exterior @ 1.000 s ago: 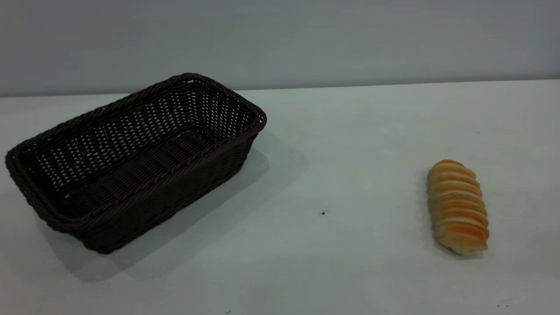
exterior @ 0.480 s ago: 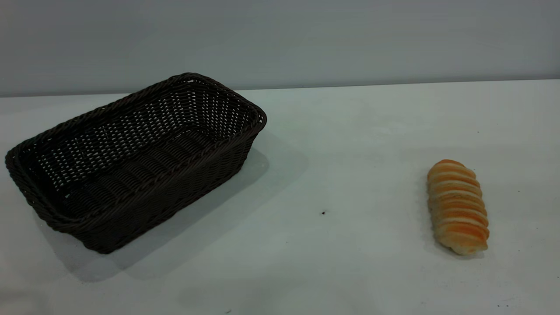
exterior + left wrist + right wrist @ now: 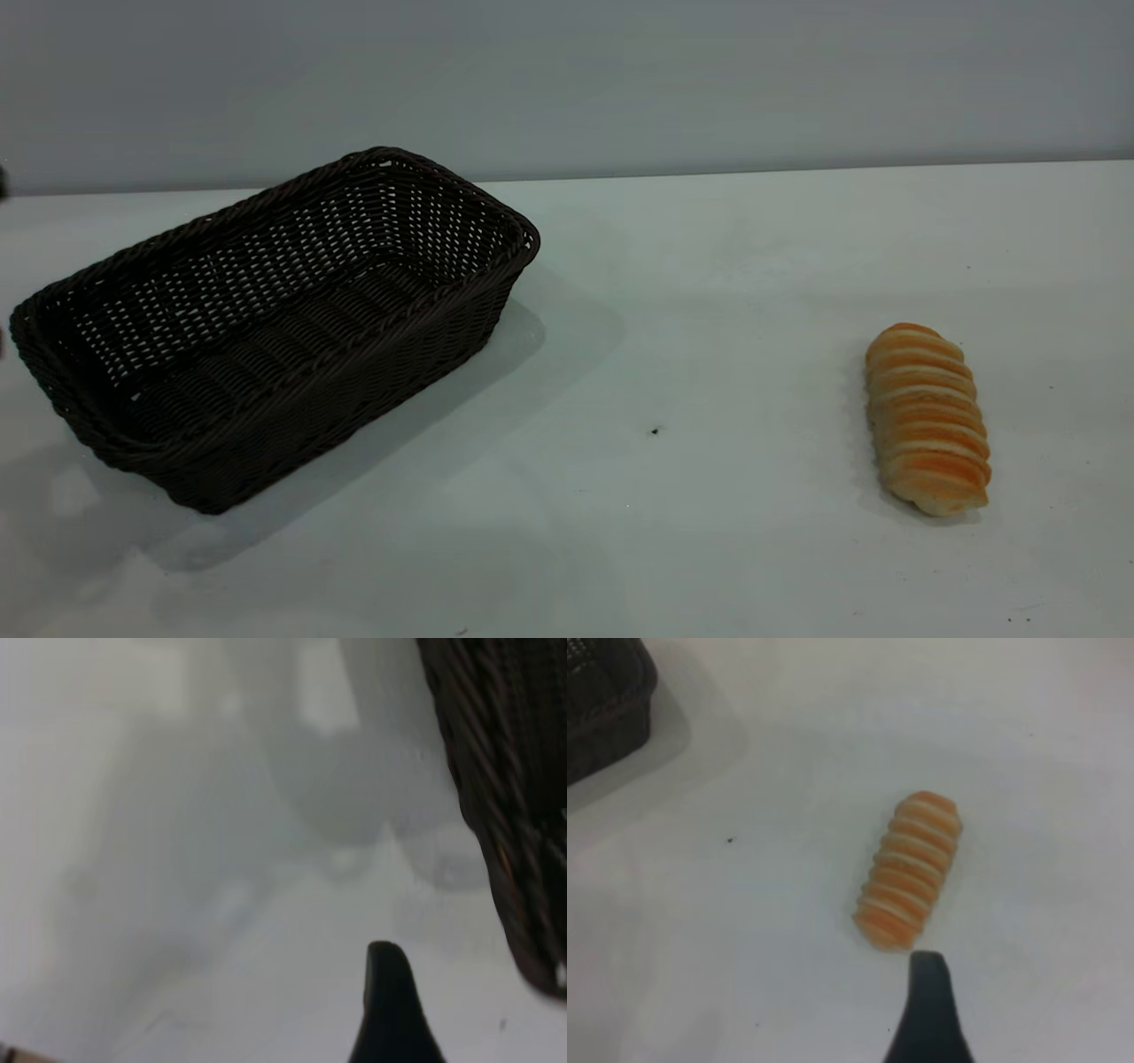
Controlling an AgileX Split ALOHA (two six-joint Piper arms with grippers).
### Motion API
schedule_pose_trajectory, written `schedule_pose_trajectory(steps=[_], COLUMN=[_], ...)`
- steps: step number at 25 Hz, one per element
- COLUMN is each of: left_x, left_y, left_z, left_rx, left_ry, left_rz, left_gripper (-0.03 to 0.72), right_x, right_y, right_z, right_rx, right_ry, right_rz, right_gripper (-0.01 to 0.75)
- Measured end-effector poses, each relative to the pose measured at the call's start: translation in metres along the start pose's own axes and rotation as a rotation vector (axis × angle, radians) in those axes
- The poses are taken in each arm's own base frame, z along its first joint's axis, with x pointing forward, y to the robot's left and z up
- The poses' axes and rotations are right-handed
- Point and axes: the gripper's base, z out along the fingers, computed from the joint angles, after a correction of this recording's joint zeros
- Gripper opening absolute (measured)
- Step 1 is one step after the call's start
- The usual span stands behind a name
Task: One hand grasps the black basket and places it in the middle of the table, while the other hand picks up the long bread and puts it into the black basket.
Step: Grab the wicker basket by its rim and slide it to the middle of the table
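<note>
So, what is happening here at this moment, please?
Nothing is held yet. The black basket stands empty at the left side of the table, and the long bread lies apart at the right. The left gripper is near the basket's outer wall, and the right gripper hangs high above the table, well away from the bread. Neither touches anything.

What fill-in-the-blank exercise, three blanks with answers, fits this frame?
1. The long bread lies on the ____, not in the basket.
2. The black basket holds ____.
3. In the right wrist view, one finger of the right hand points toward the ____.

Answers: table; nothing; long bread
</note>
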Motion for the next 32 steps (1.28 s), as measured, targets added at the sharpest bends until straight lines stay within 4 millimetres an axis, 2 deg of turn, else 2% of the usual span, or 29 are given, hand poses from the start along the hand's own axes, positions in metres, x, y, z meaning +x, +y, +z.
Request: schedule_pose_trajectory(steps=[3,12,18,21,24,25,29,32], left_x=[-0.01,-0.028,-0.031,-0.03,-0.033,-0.036,-0.037,-0.042], left_y=[-0.004,-0.014,-0.034,-0.044,-0.049,-0.05,-0.052,-0.057], left_z=[0.02,0.057,0.099,0.118,0.122,0.122,0.119,0.109], left_rx=[-0.006,0.039,0.054,0.048,0.07,0.082,0.088,0.103], left_ry=[0.005,-0.01,0.032,0.058,0.053,0.039,0.05,0.053], left_rz=[-0.069,-0.16,-0.155,-0.137,-0.195,-0.204,-0.201,-0.118], left_gripper=[0.543,0.543,0.528,0.42,0.16,0.138,0.142,0.142], right_x=[0.0,0.0,0.0,0.0,0.0,0.0,0.0,0.0], right_y=[0.0,0.0,0.0,0.0,0.0,0.0,0.0,0.0], right_z=[0.0,0.0,0.0,0.0,0.0,0.0,0.0,0.0], right_rx=[0.0,-0.002,-0.002,-0.002,-0.002,-0.002,0.0,0.0], right_ry=[0.0,-0.001,-0.001,-0.001,-0.001,-0.001,0.0,-0.001], right_rz=[0.0,0.0,-0.001,-0.002,-0.004,-0.004,-0.007,-0.007], right_gripper=[0.587,0.587,0.587,0.587,0.587,0.587,0.587,0.587])
